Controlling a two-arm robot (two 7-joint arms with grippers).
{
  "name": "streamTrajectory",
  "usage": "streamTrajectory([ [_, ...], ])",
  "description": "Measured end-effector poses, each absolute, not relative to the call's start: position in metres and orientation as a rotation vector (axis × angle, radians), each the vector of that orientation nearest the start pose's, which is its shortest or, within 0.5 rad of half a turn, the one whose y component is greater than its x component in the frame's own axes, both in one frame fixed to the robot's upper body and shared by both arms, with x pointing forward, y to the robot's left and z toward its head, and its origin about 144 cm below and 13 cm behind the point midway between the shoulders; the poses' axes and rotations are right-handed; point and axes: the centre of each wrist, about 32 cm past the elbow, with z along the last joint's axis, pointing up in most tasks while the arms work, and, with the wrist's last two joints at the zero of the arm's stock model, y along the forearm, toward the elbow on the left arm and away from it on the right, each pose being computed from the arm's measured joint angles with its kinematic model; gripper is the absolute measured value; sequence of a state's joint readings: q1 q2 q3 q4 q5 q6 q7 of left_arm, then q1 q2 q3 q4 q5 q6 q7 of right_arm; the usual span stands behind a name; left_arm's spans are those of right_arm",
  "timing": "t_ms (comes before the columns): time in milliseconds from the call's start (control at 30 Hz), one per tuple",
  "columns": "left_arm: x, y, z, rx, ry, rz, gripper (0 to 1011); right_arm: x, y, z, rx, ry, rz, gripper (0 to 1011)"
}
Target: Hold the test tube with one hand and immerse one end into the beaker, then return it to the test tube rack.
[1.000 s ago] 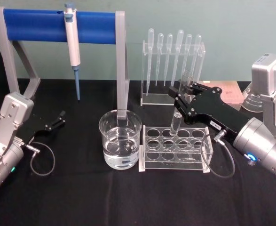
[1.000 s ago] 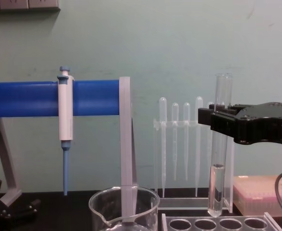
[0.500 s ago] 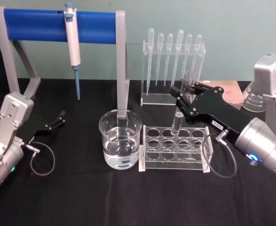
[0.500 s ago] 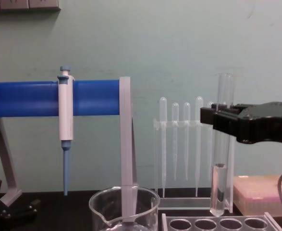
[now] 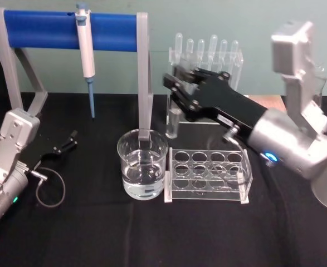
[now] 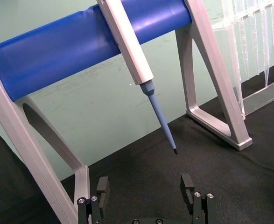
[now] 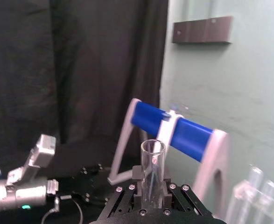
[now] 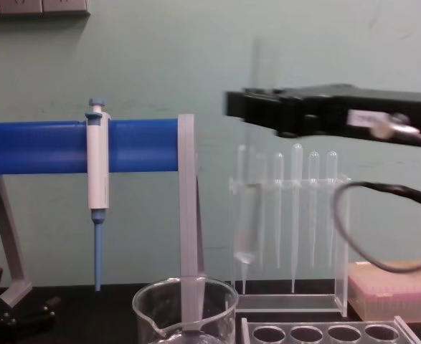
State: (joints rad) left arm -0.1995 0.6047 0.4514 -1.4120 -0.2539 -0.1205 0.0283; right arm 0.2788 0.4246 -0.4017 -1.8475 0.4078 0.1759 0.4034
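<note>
My right gripper point(image 5: 181, 92) is shut on the test tube point(image 5: 173, 127), a clear glass tube held upright with a little liquid at its rounded bottom. The tube hangs in the air just behind and right of the beaker point(image 5: 142, 167), above rim height, and is not in the water. In the chest view the right gripper point(image 8: 250, 113) is high up and the tube point(image 8: 247, 222) hangs above the beaker rim point(image 8: 185, 301). The right wrist view shows the tube's open top point(image 7: 152, 163) between the fingers. My left gripper point(image 5: 68, 142) rests open at the left, also visible in its own wrist view point(image 6: 146, 191).
A clear tube rack point(image 5: 208, 173) with empty holes stands right of the beaker. Behind it is a stand of plastic pipettes point(image 5: 205, 78). A white-and-blue pipettor point(image 5: 86, 50) hangs on the blue-barred frame point(image 5: 40, 30), one leg just behind the beaker. A pink box point(image 8: 393, 287) sits at the right.
My right gripper has lifted the test tube higher and carried it left, from above the rack to behind the beaker. The left arm has not moved.
</note>
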Motion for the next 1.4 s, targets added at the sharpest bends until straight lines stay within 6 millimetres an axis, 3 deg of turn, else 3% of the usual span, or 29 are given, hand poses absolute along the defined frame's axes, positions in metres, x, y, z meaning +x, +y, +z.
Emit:
streamTrajectory([
  [233,0.489,0.310,1.140,0.304,-0.285,1.248,1000,0.502,-0.179,1.282,0.029,-0.177,-0.641,226],
  [667,0.489,0.310,1.140,0.304,-0.285,1.248,1000,0.520,-0.163,1.230,-0.027,-0.098,-0.617,226],
  [967,0.489,0.310,1.140,0.304,-0.285,1.248,1000,0.525,-0.156,1.206,-0.059,-0.086,-0.604,226],
  [1400,0.489,0.310,1.140,0.304,-0.285,1.248,1000,0.526,-0.156,1.199,-0.064,-0.083,-0.616,225],
])
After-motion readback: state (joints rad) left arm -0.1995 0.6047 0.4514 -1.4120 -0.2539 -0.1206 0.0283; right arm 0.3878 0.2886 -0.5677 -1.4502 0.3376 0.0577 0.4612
